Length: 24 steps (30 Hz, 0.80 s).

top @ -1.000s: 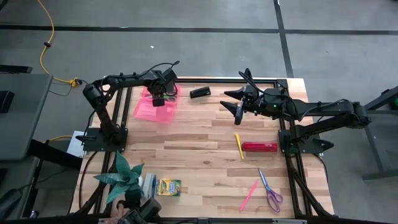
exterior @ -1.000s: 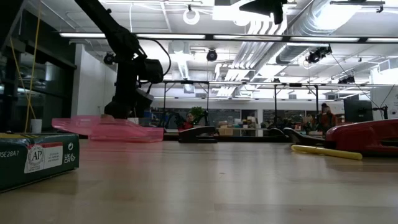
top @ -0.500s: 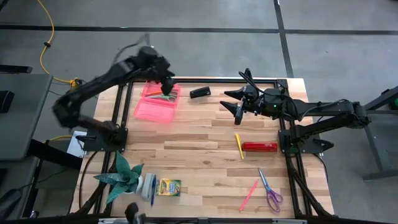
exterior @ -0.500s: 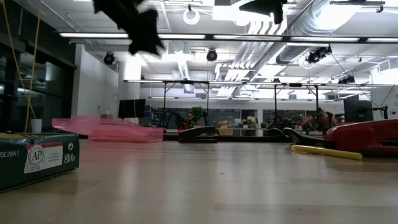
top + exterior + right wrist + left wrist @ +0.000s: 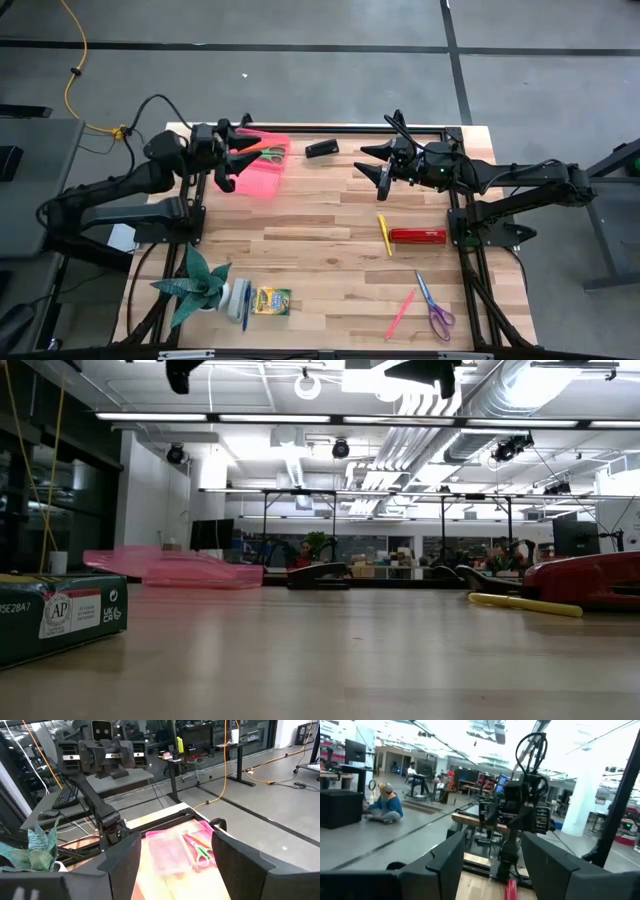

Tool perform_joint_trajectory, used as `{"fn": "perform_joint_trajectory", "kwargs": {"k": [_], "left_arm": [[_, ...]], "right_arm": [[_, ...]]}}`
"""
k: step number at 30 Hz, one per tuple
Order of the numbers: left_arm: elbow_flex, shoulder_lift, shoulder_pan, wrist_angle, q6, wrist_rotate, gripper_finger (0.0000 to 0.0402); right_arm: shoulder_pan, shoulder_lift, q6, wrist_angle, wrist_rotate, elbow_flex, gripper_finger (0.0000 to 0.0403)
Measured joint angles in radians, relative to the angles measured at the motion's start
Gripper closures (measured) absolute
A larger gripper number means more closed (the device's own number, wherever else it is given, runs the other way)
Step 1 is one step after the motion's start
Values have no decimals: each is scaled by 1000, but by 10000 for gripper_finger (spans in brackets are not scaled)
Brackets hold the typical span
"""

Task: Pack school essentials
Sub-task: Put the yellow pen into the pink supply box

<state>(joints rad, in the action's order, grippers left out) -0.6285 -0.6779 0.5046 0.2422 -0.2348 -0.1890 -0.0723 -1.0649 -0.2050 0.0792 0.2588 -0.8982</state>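
I am holding both hands open above the desk (image 5: pixel 320 240): the left hand (image 5: pixel 238 157) beside the pink tray (image 5: pixel 262 170) containing green-handled scissors (image 5: pixel 268 154), the right hand (image 5: pixel 382 168) near the small black object.

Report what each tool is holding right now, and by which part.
Nothing is held. The left tool hangs open beside the pink case, and the right tool waits open above the table, both with empty fingers.
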Motion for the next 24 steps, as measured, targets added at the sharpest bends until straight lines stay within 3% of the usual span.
{"fn": "perform_joint_trajectory", "kwargs": {"k": [4, 10, 15, 19, 24], "left_arm": [[0, 7, -12, -4, 1, -8, 218], [0, 7, -17, -6, -10, -9, 218], [0, 7, -16, -6, -16, -9, 218], [0, 7, -16, -6, -16, -9, 218], [0, 7, -16, -6, -16, -9, 218]], "right_arm": [[0, -8, -111, -90, -2, -33, 167], [32, -174, -301, -704, -37, -293, 167], [36, -344, -542, -1084, -201, -384, 167], [36, -448, -690, -1159, -312, -346, 167], [36, -571, -765, -1159, -324, -312, 167]]}}
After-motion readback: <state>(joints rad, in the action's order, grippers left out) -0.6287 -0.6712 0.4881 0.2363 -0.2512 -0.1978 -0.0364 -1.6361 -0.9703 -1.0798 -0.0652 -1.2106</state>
